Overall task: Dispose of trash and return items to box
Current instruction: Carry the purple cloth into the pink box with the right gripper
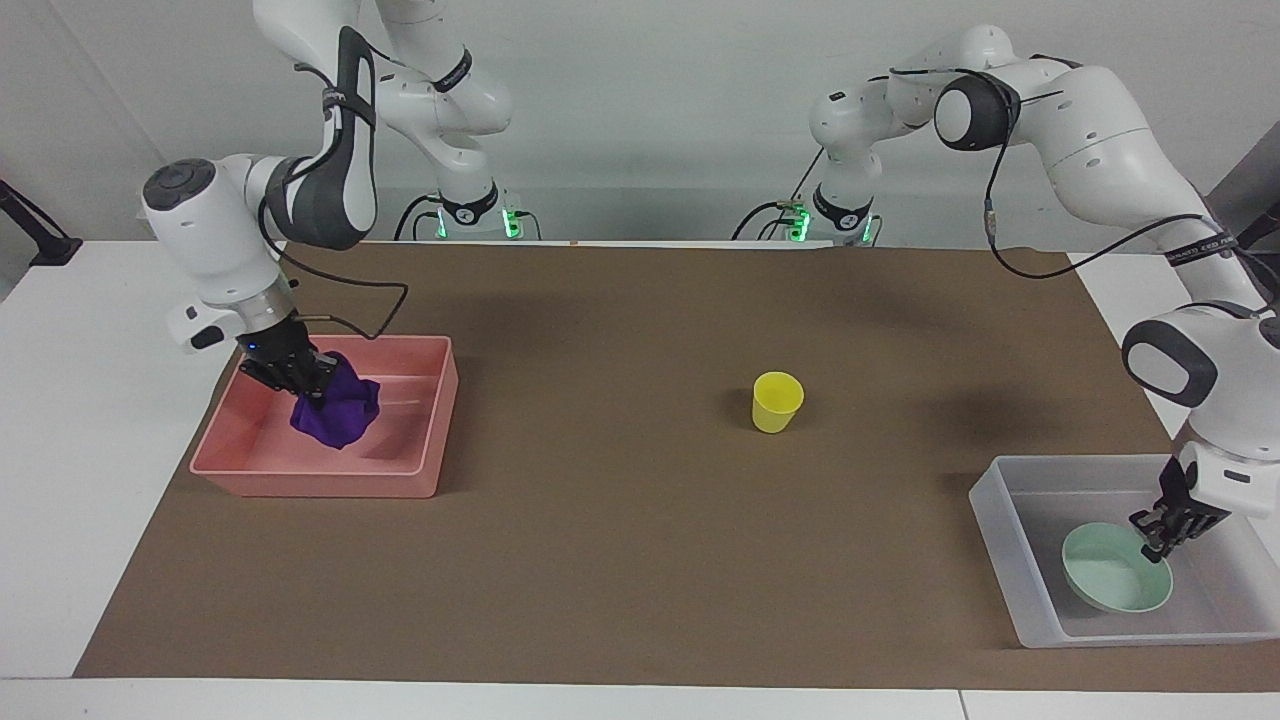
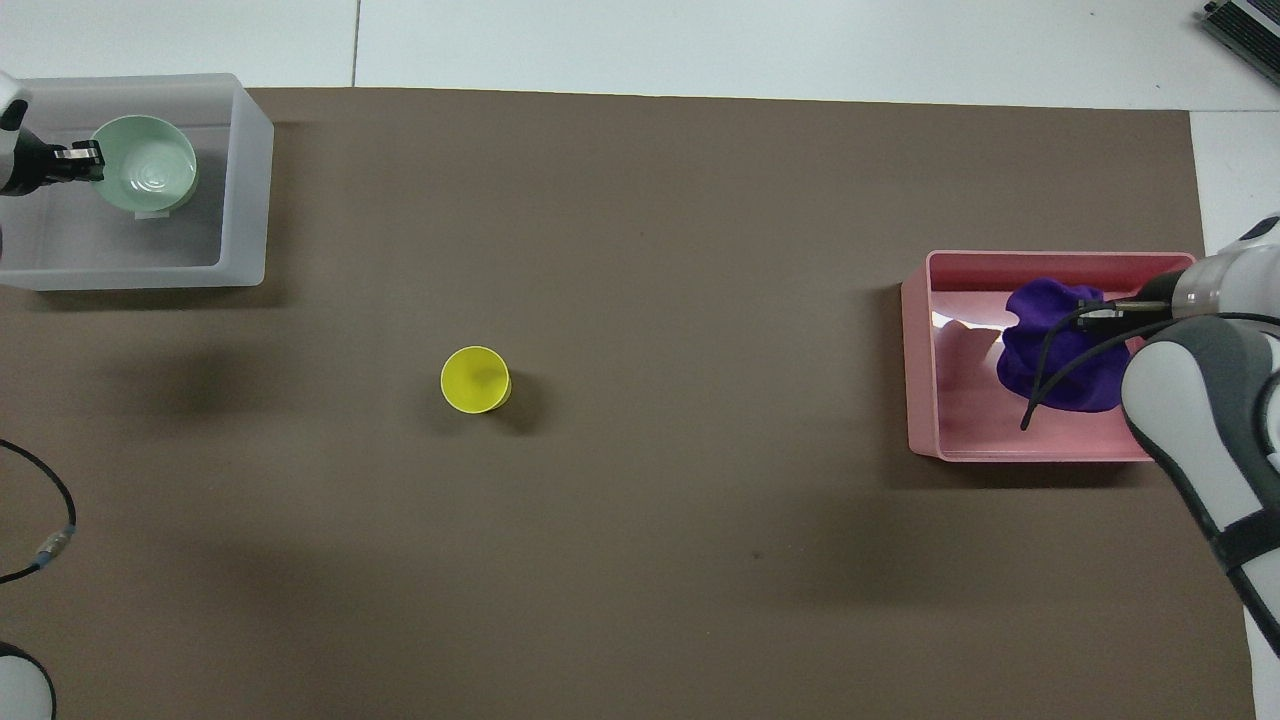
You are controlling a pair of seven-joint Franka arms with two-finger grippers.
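Observation:
My right gripper [image 1: 306, 384] is shut on the purple cloth [image 1: 340, 412] and holds it low inside the pink bin [image 1: 320, 482], at the right arm's end of the table. The cloth [image 2: 1050, 352] and the gripper [image 2: 1098, 316] also show in the overhead view. My left gripper [image 1: 1156, 543] is shut on the rim of the mint-green bowl [image 1: 1108, 586], low inside the translucent box [image 1: 1000, 545]. The bowl [image 2: 150, 172] covers most of the box's sticker. The yellow cup [image 1: 777, 401] stands upright on the mat between the two bins, apart from both grippers.
A brown mat [image 1: 640, 560] covers the table, with bare white table around it. The pink bin [image 2: 922, 365] and the translucent box [image 2: 246, 190] sit at the two ends of the mat. A black cable [image 2: 40, 540] fixed to the left arm loops in the air beside it.

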